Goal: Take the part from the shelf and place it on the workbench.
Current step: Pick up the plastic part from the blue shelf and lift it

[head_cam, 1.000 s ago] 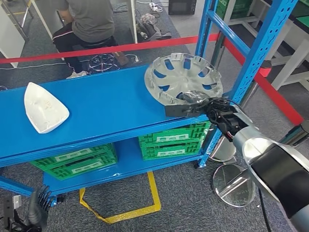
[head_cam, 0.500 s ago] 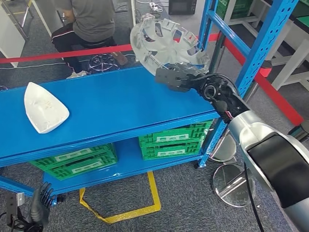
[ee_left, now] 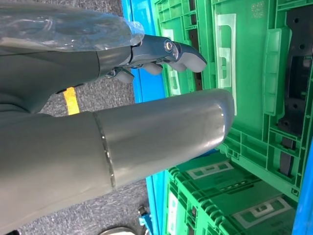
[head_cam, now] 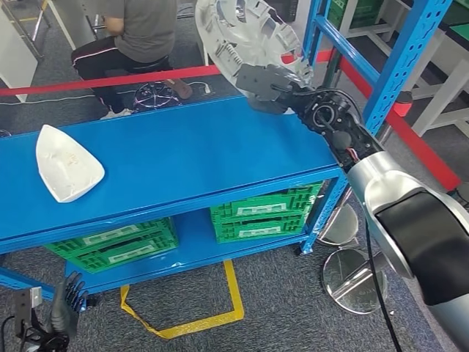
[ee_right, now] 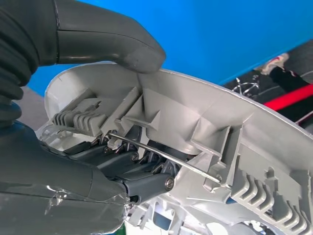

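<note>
Hubcap (head_cam: 243, 33) was up off the blue shelf (head_cam: 165, 161), tilted, held at its rim by right hand (head_cam: 265, 81): thumb on the face, fingers (ee_right: 122, 161) under the ribbed back w/ wire ring. Thin grey plastic, prob. light, flexy, slick; rim grip looked best. Left hand (head_cam: 64, 312) hung low, spread, holding nothing.

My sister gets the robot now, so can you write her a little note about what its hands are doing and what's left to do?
Right hand holds the hubcap by its rim, lifted clear above the blue shelf and tilted up on edge. In the right wrist view the thumb presses on the rim.
Left hand hangs low by the floor, open, holding nothing, near the green crates.
Done: hubcap picked off the shelf.
Left: carry it to the workbench and set it down.
A white part lies on the shelf, and a person sits behind the red tape.
</note>
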